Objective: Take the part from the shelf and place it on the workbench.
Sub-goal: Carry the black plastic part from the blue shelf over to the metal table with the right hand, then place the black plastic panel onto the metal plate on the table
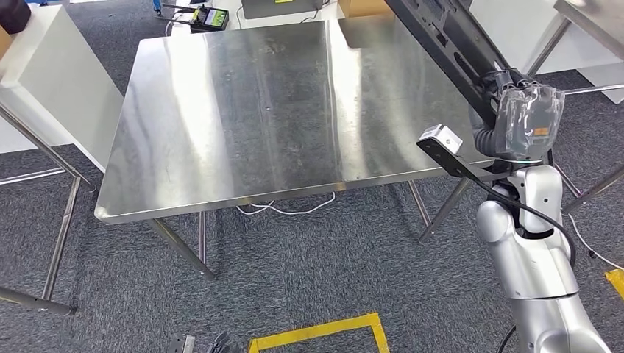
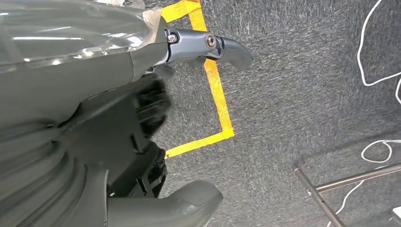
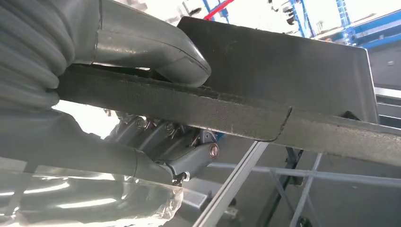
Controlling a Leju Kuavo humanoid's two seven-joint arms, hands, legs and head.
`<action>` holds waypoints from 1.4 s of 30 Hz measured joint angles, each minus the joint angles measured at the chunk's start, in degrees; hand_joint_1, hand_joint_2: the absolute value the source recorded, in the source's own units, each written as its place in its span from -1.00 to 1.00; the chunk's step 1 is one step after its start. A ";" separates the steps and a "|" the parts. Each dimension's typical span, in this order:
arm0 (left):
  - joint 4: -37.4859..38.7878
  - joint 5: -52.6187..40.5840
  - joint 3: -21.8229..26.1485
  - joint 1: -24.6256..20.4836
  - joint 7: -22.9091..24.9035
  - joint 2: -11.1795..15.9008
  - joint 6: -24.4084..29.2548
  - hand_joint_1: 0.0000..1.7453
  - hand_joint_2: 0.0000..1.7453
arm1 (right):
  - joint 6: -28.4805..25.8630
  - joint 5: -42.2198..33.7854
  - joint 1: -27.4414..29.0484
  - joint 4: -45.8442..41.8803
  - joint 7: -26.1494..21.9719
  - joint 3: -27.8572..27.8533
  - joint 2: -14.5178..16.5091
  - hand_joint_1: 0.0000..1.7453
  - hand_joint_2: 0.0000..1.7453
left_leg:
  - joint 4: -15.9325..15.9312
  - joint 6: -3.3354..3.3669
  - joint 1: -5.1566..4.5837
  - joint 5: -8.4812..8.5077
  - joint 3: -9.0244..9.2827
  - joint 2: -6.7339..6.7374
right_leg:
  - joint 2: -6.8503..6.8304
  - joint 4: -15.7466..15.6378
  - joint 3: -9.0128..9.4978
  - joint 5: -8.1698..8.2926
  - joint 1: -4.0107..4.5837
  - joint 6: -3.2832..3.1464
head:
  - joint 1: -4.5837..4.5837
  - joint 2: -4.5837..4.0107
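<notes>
1. One long dark part (image 1: 449, 45) is held by the right hand (image 1: 524, 118), which is raised at the right side of the head view, beside the right edge of the workbench (image 1: 257, 110).
2. From that hand the part slants up and away toward the top of the head view, its upper length above the far right corner of the steel top; it is tilted, not lying flat.
3. In the right wrist view the thick grey thumb (image 3: 156, 47) presses down on the part's dark flat edge (image 3: 198, 106), and the darker fingers (image 3: 189, 149) curl up beneath it, so the part is clamped between thumb and fingers.
4. Beyond the hand, the part widens into a dark panel (image 3: 283, 61) that runs on away from the wrist.
5. A clear plastic wrap covers the back of the right hand and wrist (image 1: 530, 110) in the head view.
6. The left hand (image 2: 156, 113) hangs over grey carpet (image 2: 293, 94) with a corner of yellow floor tape (image 2: 215, 90) below it. Its thumb and one finger stick out with nothing between them; the hand is open and empty.
7. The workbench top is bare polished steel; a white cable (image 1: 287, 209) lies on the carpet under its near edge.
8. A white table (image 1: 51, 66) stands just left of the workbench.
</notes>
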 joint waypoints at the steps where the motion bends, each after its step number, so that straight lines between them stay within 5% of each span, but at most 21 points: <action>1: 0.00 0.18 0.02 0.03 0.07 0.01 -0.10 -1.00 1.00 | 0.17 -0.07 0.31 -0.18 0.16 -0.14 -0.34 1.00 1.00 | -0.25 -0.25 0.36 0.34 -0.85 0.08 | 0.03 0.00 0.60 -0.50 -0.09 0.11 | -0.01 0.00; 5: 0.01 0.32 0.04 0.00 0.24 0.01 -0.41 -1.00 1.00 | 0.74 -0.31 0.89 -0.95 0.56 -0.88 -1.52 1.00 1.00 | -12.56 -0.59 1.00 8.55 2.98 0.08 | 0.13 -0.04 3.15 -2.57 -0.42 1.20 | -0.10 0.00; 10: -0.01 0.40 0.09 -0.03 0.42 -0.08 -0.66 -1.00 1.00 | 1.30 -0.32 1.03 -1.68 0.91 -1.41 -2.76 1.00 1.00 | -14.81 1.34 0.15 8.77 4.85 -0.20 | 0.11 0.01 3.04 -4.21 0.16 3.05 | -0.17 0.00; 12: -0.02 0.56 0.15 -0.16 0.45 -0.15 -0.92 -1.00 1.00 | 2.12 -0.17 1.14 -1.97 1.41 -1.86 -3.75 1.00 1.00 | -15.29 2.32 0.02 8.68 5.30 -0.26 | -0.02 4.51 0.99 -6.40 0.27 2.68 | -0.04 0.00; 15: -0.02 0.72 0.21 -0.17 0.57 -0.17 -1.44 -1.00 1.00 | 3.54 -0.07 1.96 -2.10 2.43 -3.05 -5.25 1.00 1.00 | -15.30 3.22 -0.55 8.29 5.47 -0.50 | -0.03 15.59 -5.98 -9.99 0.77 1.96 | 0.15 0.00; 17: -0.02 0.74 0.21 -0.07 0.71 -0.24 -1.74 -1.00 1.00 | 4.02 -0.03 3.15 -2.31 2.84 -4.03 -6.21 1.00 1.00 | -15.27 3.47 -0.95 8.13 5.66 -0.79 | -0.04 15.29 -7.14 -8.46 1.19 2.43 | 0.21 0.00; 19: -0.02 0.79 0.21 -0.06 0.81 -0.34 -1.92 -1.00 1.00 | 4.34 -0.16 4.53 -2.85 3.02 -5.21 -7.26 1.00 1.00 | -15.24 3.55 -1.27 8.04 5.88 -1.08 | -0.11 7.87 -4.53 -4.53 1.63 2.79 | 0.22 0.00; 22: -0.02 1.13 0.21 -0.05 0.87 -0.42 -2.16 -1.00 1.00 | 5.27 -0.46 6.14 -3.61 3.07 -7.08 -8.55 1.00 1.00 | -15.01 3.45 -1.94 7.72 5.96 -1.34 | -0.19 0.89 -1.62 -0.69 2.04 1.61 | 0.16 0.00; 26: -0.02 1.34 0.21 0.00 0.83 -0.32 -2.60 -1.00 1.00 | 6.87 1.13 6.78 -3.30 3.25 -8.27 -9.07 1.00 1.00 | -14.98 4.44 -2.07 7.54 6.16 -1.21 | 0.06 0.60 -1.24 -0.19 1.97 0.98 | 0.13 0.00; 42: -0.02 1.33 0.21 -0.01 -0.32 0.50 -2.71 -1.00 1.00 | 9.13 6.99 6.50 5.14 4.49 -10.26 -9.17 1.00 1.00 | -15.29 3.68 -1.91 7.73 6.36 -1.15 | 0.09 0.66 -1.27 -0.16 2.22 0.70 | 0.14 0.00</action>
